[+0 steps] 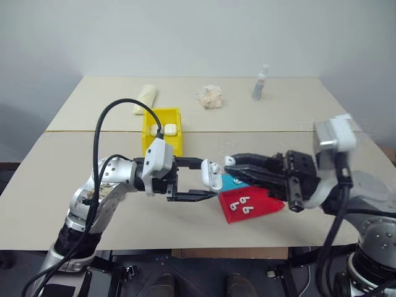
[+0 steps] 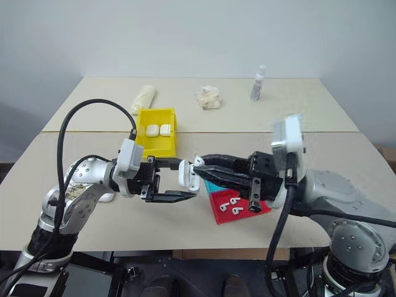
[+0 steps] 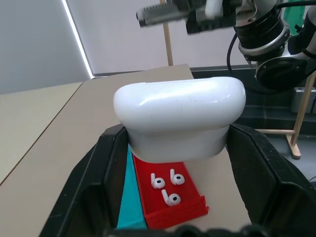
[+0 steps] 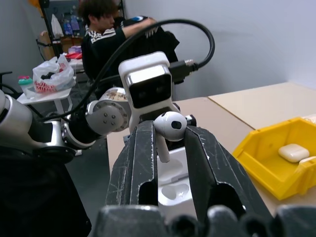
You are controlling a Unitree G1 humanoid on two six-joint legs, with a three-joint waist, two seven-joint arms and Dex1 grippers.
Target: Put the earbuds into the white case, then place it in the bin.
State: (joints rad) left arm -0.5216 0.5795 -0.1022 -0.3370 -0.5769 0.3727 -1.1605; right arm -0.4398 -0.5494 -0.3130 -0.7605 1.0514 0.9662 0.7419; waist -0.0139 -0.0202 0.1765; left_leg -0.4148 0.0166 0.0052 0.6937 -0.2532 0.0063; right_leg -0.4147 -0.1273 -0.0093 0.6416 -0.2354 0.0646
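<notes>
The left gripper (image 1: 199, 179) points toward the robot's right above the table (image 1: 86, 154), its 2 black fingers closed tight on the white case (image 1: 211, 176), which is held in the air with its lid open. In the left wrist view the case (image 3: 180, 120) sits wedged between both fingers.

The right gripper (image 1: 230, 163) points toward the robot's left, its tip right at the case. Its jaws are nearly closed, pinching 1 earbud (image 4: 169, 127) by its head just over the open case; the right wrist view shows 1 empty socket below it.

Under the 2 grippers lie 2 shallow trays side by side: a red tray (image 1: 263, 207) and a teal tray (image 1: 232, 183), mostly hidden by the right gripper. 3 more earbuds (image 1: 240, 206) lie loose in the red tray.

The yellow bin (image 1: 153, 122) stands farther back on the table, behind the left gripper, and holds 2 closed white cases (image 1: 163, 129).

Along the far edge are 3 things: a pale roll (image 1: 146, 98), a crumpled wad (image 1: 210, 96) and a small bottle (image 1: 260, 82). A person (image 4: 111, 37) appears in the background of the right wrist view.
</notes>
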